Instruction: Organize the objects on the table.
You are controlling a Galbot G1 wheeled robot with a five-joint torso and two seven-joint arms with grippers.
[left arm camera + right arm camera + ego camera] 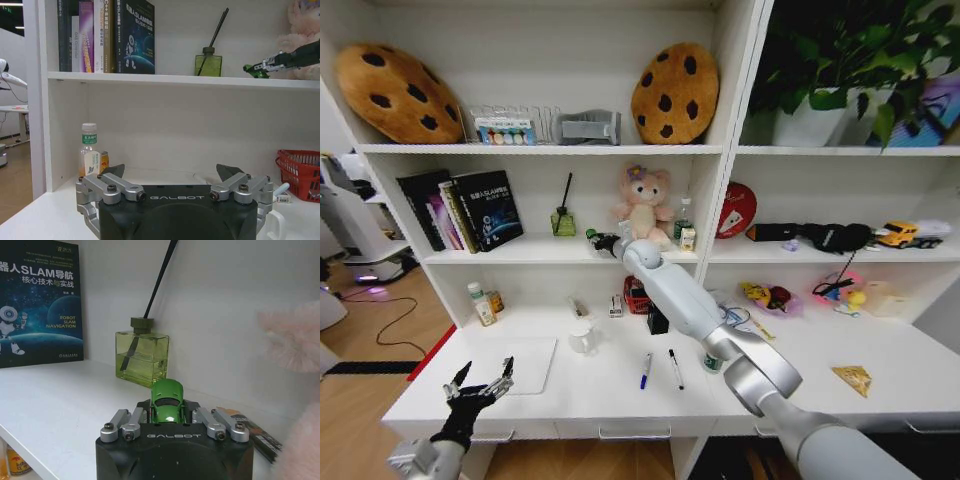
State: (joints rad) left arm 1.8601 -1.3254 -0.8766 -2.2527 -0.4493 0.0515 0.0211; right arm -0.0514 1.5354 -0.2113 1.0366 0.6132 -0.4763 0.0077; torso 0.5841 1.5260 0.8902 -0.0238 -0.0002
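Observation:
My right gripper (603,242) reaches up to the middle shelf and is shut on the tiny green toy car (167,401), just above the shelf board beside the pink plush bear (645,205). The car (255,72) and that gripper also show far off in the left wrist view. On the white table (620,402) lie a blue pen (646,370) and a black pen (676,368). A small can (711,363) stands half hidden behind my right arm. A thin white board (523,364) lies at the left. My left gripper (480,384) hovers open over the table's front left corner, holding nothing.
A green diffuser bottle (141,358) and books (470,208) stand on the same shelf as the car. A white cup (582,338), a red basket (301,173) and a drink bottle (90,156) stand at the back of the table. A yellow packet (853,378) lies at the right.

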